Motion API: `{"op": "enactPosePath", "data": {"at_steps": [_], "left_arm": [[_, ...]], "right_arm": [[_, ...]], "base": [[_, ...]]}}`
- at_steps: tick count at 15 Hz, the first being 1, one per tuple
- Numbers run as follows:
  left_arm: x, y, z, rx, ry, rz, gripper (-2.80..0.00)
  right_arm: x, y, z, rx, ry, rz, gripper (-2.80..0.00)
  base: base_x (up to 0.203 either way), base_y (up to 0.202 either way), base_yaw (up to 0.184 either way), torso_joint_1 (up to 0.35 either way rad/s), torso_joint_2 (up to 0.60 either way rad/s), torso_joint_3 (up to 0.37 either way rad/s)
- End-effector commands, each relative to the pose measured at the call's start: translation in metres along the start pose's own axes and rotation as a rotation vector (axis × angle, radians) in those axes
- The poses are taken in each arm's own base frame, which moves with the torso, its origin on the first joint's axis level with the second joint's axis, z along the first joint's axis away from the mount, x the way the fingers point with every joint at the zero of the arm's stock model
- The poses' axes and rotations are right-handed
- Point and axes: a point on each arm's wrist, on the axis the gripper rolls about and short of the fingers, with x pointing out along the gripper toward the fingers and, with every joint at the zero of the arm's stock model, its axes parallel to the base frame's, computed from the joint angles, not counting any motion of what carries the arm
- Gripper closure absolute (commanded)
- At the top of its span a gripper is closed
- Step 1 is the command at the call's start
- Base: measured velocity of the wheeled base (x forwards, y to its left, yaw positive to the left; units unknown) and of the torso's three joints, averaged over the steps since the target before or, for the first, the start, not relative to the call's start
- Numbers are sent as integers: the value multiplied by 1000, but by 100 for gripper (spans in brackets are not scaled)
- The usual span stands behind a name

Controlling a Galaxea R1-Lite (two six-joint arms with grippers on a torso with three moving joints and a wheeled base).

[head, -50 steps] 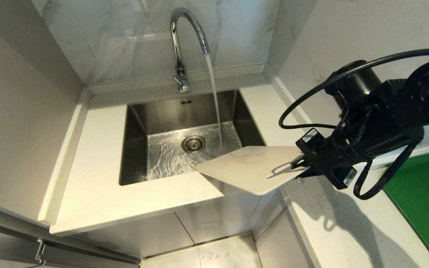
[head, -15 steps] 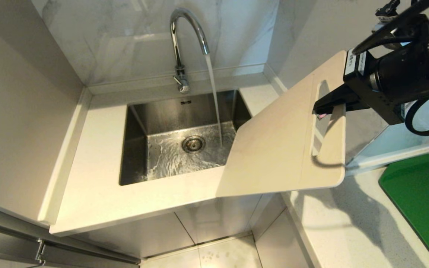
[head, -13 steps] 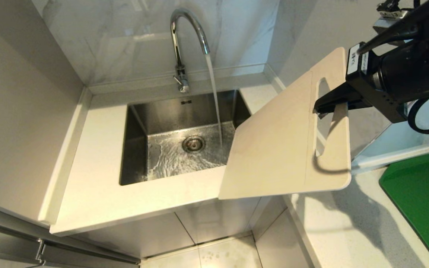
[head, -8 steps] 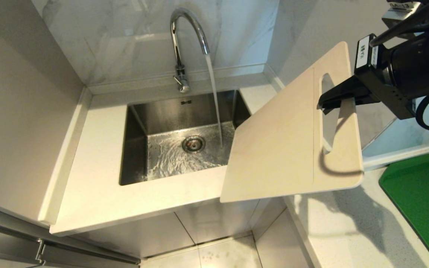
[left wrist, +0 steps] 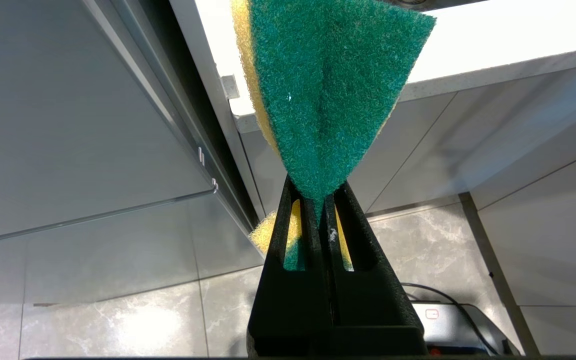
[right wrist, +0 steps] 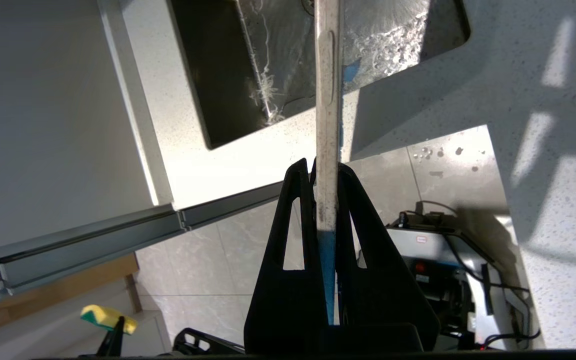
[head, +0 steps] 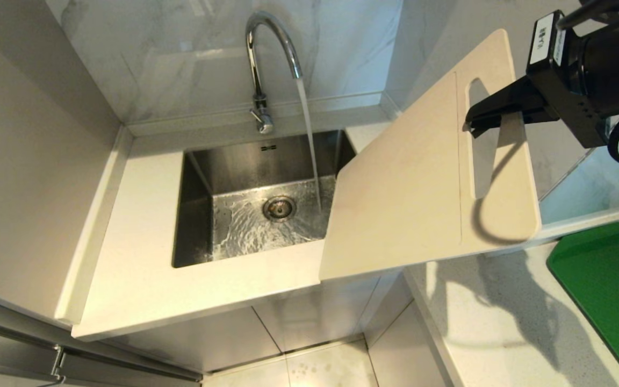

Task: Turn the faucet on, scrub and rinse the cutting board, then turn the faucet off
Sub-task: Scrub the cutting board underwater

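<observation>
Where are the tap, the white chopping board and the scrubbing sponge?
faucet (head: 256,64), head view, on its upright chrome neck.
cutting board (head: 401,199), head view, on its broad flat face.
sponge (left wrist: 325,90), left wrist view, on its green scouring side.

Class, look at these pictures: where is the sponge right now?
The sponge shows in the left wrist view, pinched in the left claw, held up in front of the counter, above the height of its top.
</observation>
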Motion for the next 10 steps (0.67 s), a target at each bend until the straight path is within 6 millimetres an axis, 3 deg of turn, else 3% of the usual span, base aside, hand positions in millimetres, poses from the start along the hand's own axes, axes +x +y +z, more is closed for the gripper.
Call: {"op": "enactPosePath", "data": {"at_steps": [1,5,10], "left_arm": [[0,0,0,0,2,1,0],[0,0,0,0,3,3,0],[0,0,0,-1,3,2,0]], "right_arm": [[1,0,0,22,3,3,0],[0,1,1,23,-6,8,0],[-4,2,0,23,-10,13,0]], "base": [[0,0,0,0,0,0],[0,0,0,0,0,0],[162,0,9,1,2,4]]}}
